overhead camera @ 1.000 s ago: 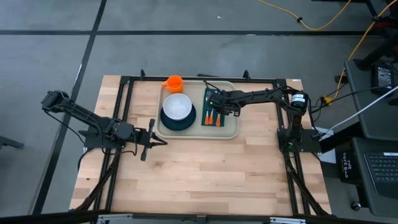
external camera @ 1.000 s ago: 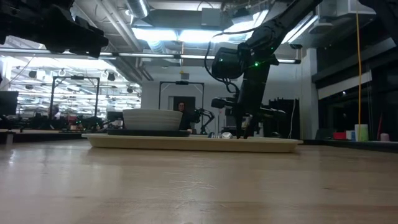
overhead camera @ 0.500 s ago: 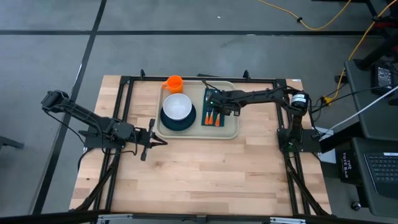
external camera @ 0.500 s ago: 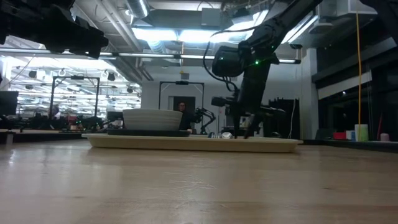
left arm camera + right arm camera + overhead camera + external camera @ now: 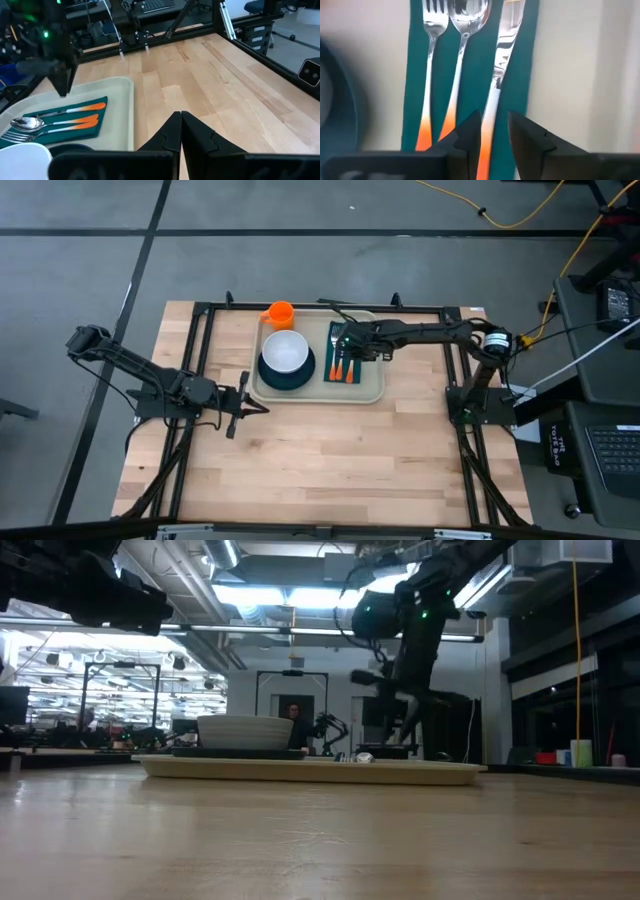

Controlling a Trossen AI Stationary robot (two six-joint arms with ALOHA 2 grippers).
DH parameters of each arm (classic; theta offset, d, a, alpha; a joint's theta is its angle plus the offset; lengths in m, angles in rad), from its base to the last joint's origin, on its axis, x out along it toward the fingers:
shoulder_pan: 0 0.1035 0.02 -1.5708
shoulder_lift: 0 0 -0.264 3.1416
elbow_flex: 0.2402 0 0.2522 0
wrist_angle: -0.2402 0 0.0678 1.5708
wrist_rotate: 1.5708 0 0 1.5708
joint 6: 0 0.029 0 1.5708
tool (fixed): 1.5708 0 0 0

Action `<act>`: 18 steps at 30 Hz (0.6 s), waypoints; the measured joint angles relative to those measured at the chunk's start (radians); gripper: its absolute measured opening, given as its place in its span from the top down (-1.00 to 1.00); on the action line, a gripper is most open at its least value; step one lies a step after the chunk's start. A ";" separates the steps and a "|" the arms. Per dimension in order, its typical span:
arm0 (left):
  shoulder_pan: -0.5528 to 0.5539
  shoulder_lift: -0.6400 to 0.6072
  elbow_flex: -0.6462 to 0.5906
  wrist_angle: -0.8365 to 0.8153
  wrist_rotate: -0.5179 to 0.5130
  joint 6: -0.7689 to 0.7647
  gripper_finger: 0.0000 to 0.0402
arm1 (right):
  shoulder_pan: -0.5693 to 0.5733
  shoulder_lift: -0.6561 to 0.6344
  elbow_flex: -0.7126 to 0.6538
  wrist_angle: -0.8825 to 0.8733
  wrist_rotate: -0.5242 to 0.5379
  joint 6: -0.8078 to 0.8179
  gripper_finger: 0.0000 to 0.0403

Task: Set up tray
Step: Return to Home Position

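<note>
The beige tray (image 5: 372, 393) lies at the table's far middle. On it stand a dark plate with a white bowl (image 5: 287, 356) and a green napkin (image 5: 517, 90). A fork (image 5: 431, 40), a spoon (image 5: 465, 20) and a knife (image 5: 502, 55), all orange-handled, lie on the napkin. An orange cup (image 5: 279, 314) stands at the tray's far left corner. My right gripper (image 5: 495, 135) hangs open above the knife's handle and touches nothing; the low view shows it (image 5: 398, 735) clear of the tray. My left gripper (image 5: 181, 120) is shut and empty left of the tray.
The black frame rails (image 5: 205, 340) run along the table's left, far and right sides. Bare wood (image 5: 330, 460) stretches from the tray to the near edge. A person (image 5: 291, 713) shows far off in the room behind.
My right gripper has risen from just over the tray's floor, by the cutlery, to well above it. It has also drawn a little toward the table's far edge. The cutlery and napkin lie where they were.
</note>
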 joint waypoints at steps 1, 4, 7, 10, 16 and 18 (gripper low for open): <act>0.000 0.000 0.000 0.000 0.000 0.000 0.99 | 0.006 -0.015 0.000 -0.012 0.005 -0.017 0.51; 0.000 0.000 0.000 0.013 0.000 0.008 0.99 | 0.030 -0.080 0.000 -0.020 0.044 -0.078 0.59; 0.001 0.000 0.000 0.047 -0.015 0.051 0.98 | 0.059 -0.166 0.000 -0.053 0.108 -0.146 0.71; 0.001 -0.007 0.000 0.087 -0.052 0.077 0.98 | 0.095 -0.266 0.000 -0.100 0.203 -0.211 0.89; 0.036 -0.020 0.000 0.123 -0.005 0.104 0.99 | 0.233 -0.408 0.001 -0.123 0.406 -0.355 0.96; 0.069 -0.021 0.000 0.125 0.089 0.106 0.99 | 0.294 -0.414 0.001 -0.124 0.487 -0.387 0.98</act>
